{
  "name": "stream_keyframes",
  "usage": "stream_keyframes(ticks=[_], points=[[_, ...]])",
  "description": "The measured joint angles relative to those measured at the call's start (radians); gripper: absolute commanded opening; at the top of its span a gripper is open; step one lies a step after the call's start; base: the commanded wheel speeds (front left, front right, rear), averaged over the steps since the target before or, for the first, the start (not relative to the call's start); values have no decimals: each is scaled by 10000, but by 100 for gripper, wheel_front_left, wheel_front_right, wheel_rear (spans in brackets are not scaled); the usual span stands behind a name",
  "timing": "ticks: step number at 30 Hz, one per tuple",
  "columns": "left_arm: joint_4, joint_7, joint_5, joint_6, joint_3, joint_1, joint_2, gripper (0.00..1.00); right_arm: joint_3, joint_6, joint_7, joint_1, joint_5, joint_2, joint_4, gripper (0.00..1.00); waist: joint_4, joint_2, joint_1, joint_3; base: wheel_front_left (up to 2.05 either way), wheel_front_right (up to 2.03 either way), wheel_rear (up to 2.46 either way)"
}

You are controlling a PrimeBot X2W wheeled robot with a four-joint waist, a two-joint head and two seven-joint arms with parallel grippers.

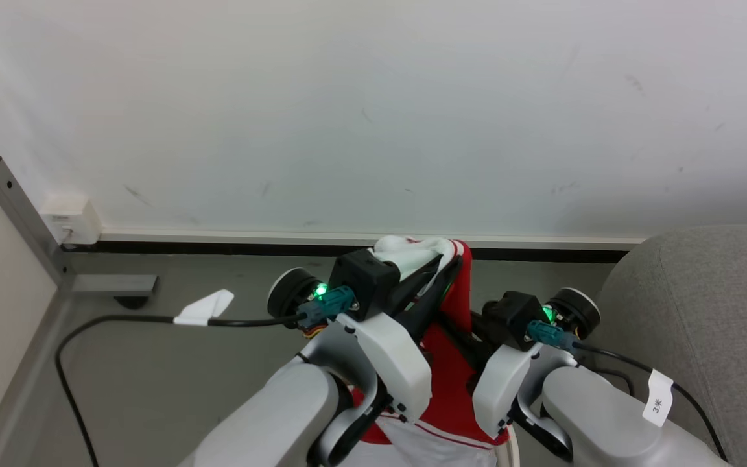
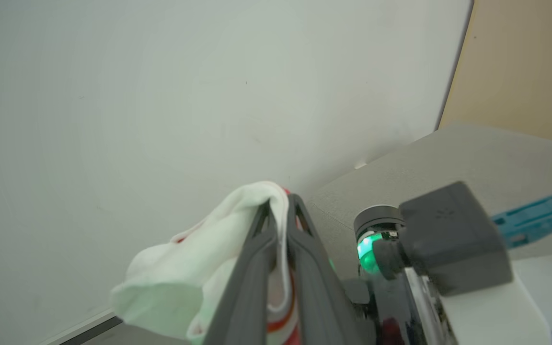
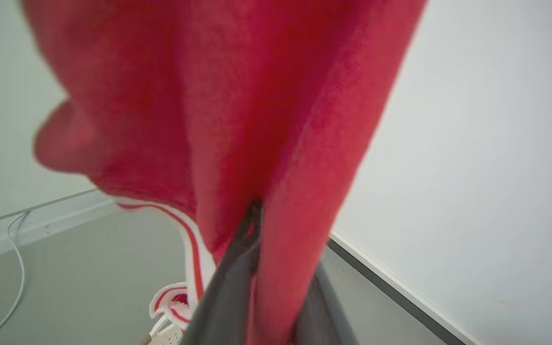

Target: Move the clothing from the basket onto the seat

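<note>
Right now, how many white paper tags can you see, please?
2: one tag on the left cable over the floor; another tag on the right cable near the sofa.

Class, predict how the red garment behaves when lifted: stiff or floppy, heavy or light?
Probably floppy: the garment drapes in folds below the left gripper. Likely light: one pinch seems to carry it. Its fuzzy weave suggests little slipping.

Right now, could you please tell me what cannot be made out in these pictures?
Basket: right wrist view, a sliver at the bottom edge; the garment hides the rest.
Right gripper: garment covers its fingertips, grip unclear.
Sofa: head view, cut by the right edge.
</note>
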Motion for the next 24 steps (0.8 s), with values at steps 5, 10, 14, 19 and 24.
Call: stream_keyframes(ticks=[5, 10, 14, 19, 24], points=[[257, -79, -10, 56, 21, -10, 38, 0, 38, 0, -10, -244, 347, 8, -207, 0, -24, 0, 0, 14, 0, 0, 0], [516, -242, -10, 146, 75, -14, 58, 30, -284, 0, -10, -284, 395, -142, -382, 0, -116, 0, 0, 40, 0, 0, 0], [694, -351, -4, 174, 36, -16, 94, 100, -754, 0, -12, -281, 222, -428, -527, 0, -190, 0, 0, 42, 0, 0, 0], [857, -433, -4, 219, 29, -6, 142, 100, -1411, 0, -12, -160, -12, -688, -681, 0, -359, 0, -1, 36, 0, 0, 0], [915, -554, -4, 249, -6, 59, 146, 100, -2111, 0, -12, -54, -424, -953, -1018, 0, -604, 0, -1, 62, 0, 0, 0]])
